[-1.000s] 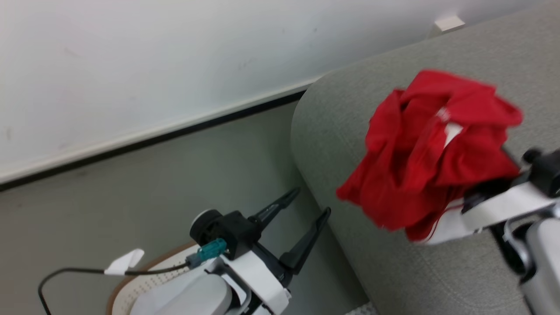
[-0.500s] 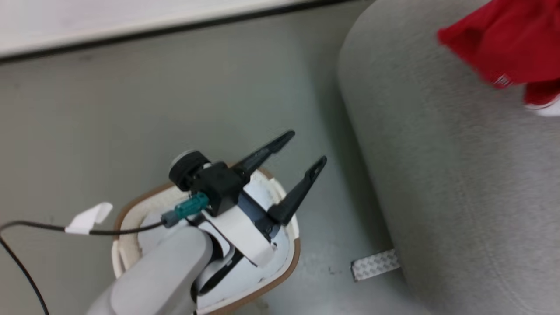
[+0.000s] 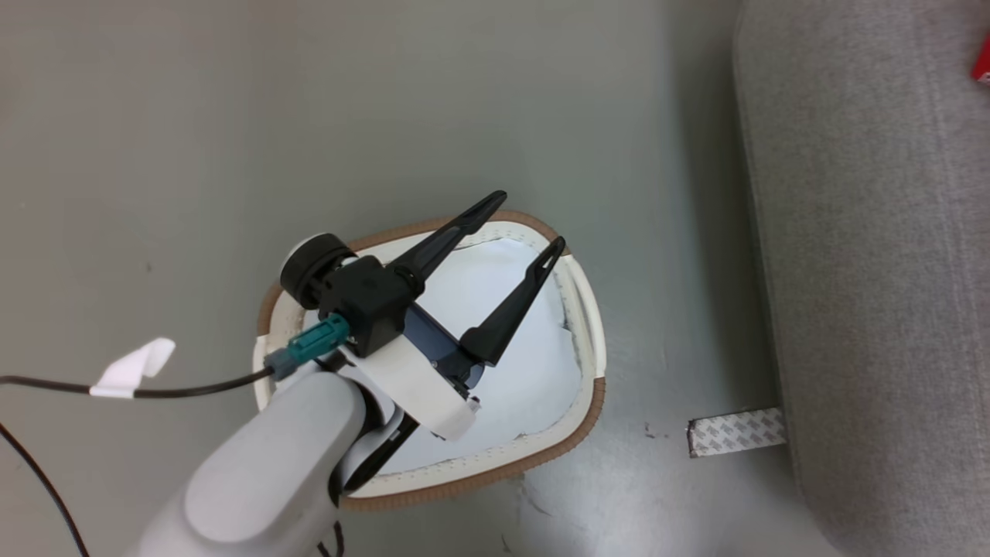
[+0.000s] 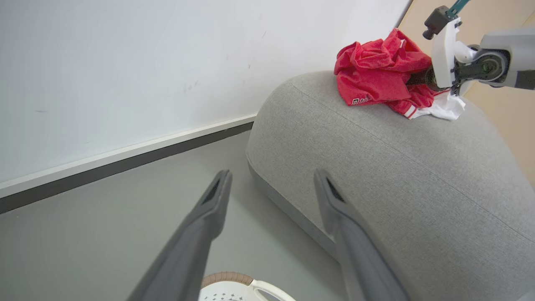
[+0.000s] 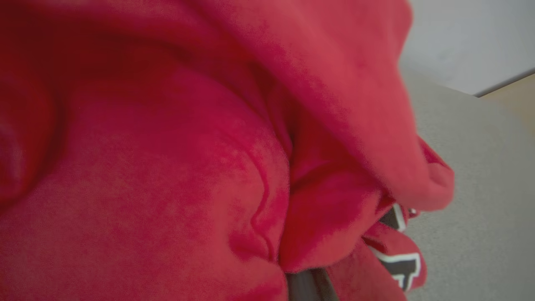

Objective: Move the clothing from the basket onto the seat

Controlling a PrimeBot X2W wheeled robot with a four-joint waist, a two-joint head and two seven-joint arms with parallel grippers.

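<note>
The left fingers (image 3: 530, 222) stand wide apart with nothing between them. In the head view they hang above the basket (image 3: 585, 325), their tips over its far rim. In the left wrist view the same fingers (image 4: 271, 179) point across the floor (image 4: 104, 217) toward the near end of the seat (image 4: 397, 175), with a bit of the basket's rim (image 4: 228, 277) just below them.

The right fingers (image 4: 422, 78) are buried in the clothing (image 4: 376, 71), closed on a bunch of it. In the right wrist view a strip of one dark finger (image 5: 311, 288) shows at the bottom edge, and the red fabric (image 5: 167, 146) is pressed up all around it.

The clothing sits crumpled on top of the seat, at the end far from the basket. Its lower folds rest on the grey upholstery, and lettering shows along one edge. A white piece of fabric (image 4: 447, 109) peeks out just under the right arm's white wrist. Black-and-white lettering (image 5: 403, 263) also shows in the right wrist view, with the seat (image 5: 480, 167) beyond it. In the head view a sliver of red (image 3: 982, 70) shows at the right edge, over the seat (image 3: 874, 271).

The basket stands on the floor (image 3: 464, 100) beside the seat, apart from it, with white cloth (image 3: 518, 371) inside. A grey patch of tape (image 3: 735, 432) lies on the floor against the seat's base. A black cable with a white tag (image 3: 131, 367) trails from the left wrist.
</note>
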